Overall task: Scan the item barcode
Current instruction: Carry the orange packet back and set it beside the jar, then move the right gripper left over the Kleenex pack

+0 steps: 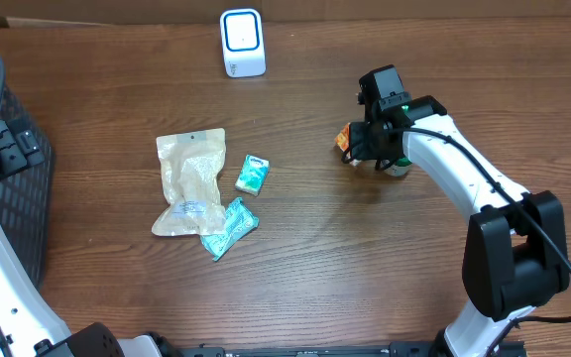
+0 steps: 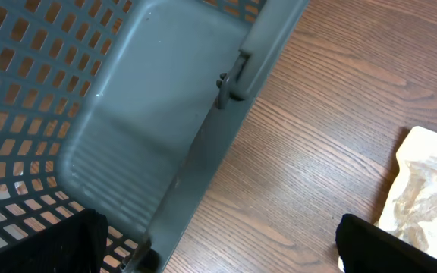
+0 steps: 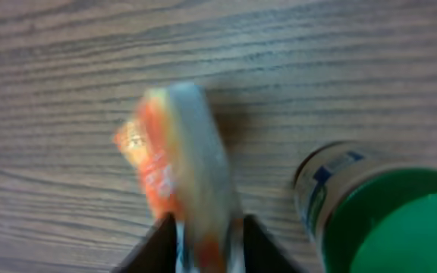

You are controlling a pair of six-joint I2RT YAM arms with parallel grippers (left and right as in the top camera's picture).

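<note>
A small orange and white packet [image 1: 345, 139] is under my right gripper [image 1: 361, 149] at the table's right middle. In the right wrist view the packet [image 3: 180, 152] is blurred and stands between my fingers, with a thin gap showing on each side; the right gripper [image 3: 207, 235] is slightly open around it. The white barcode scanner [image 1: 242, 43] stands at the back centre, well left of this gripper. My left gripper [image 2: 218, 250] hangs wide open over the basket's edge at the far left, holding nothing.
A green-capped bottle [image 1: 396, 167] [image 3: 378, 212] stands just right of the packet. A grey mesh basket [image 1: 8, 198] [image 2: 127, 114] is at the left edge. A beige pouch [image 1: 191, 183] [image 2: 427, 189], a small teal packet [image 1: 252, 175] and a teal pouch [image 1: 229, 228] lie mid-table.
</note>
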